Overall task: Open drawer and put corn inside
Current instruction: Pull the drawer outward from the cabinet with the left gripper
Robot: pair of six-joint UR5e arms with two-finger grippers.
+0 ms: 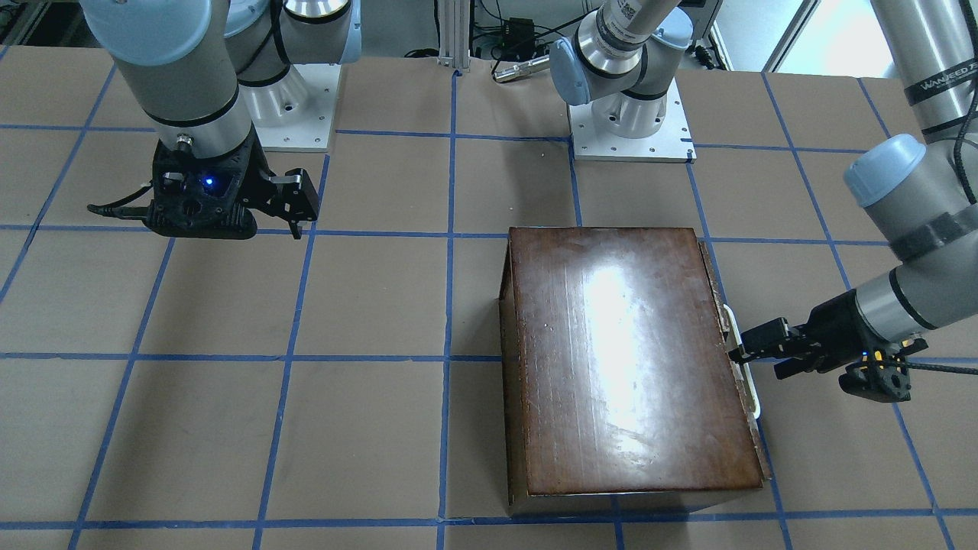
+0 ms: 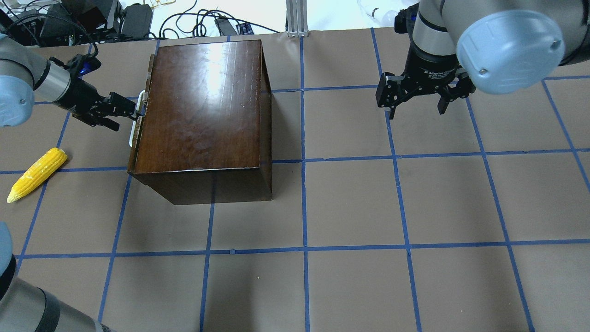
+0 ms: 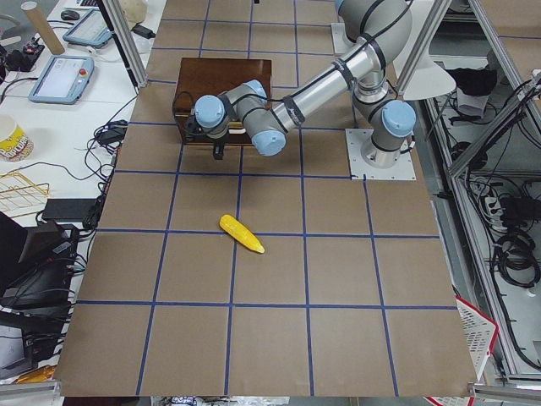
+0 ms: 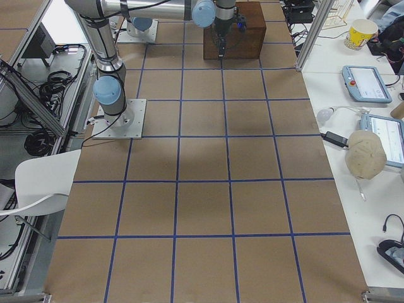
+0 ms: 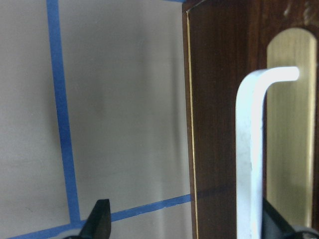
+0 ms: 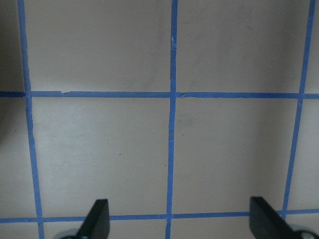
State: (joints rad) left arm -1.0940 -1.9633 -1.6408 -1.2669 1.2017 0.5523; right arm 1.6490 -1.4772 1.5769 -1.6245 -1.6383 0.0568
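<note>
The dark-brown wooden box (image 2: 203, 106) stands on the table with its drawer shut. The drawer's chipped front panel (image 5: 219, 124) faces my left gripper and carries a pale metal handle (image 5: 249, 149) on a brass plate (image 5: 291, 124). My left gripper (image 2: 124, 110) is open and level with the handle, which lies between its fingers, close to one fingertip (image 5: 279, 224). The yellow corn (image 2: 37, 174) lies on the table to the left of the box, clear of both grippers. My right gripper (image 2: 417, 108) is open and empty, hovering over bare table right of the box.
The table is brown board with a blue tape grid (image 2: 304, 203). Both arm bases (image 1: 630, 122) are bolted at the robot's edge. Cables and electronics (image 2: 138, 18) lie beyond the far edge, behind the box.
</note>
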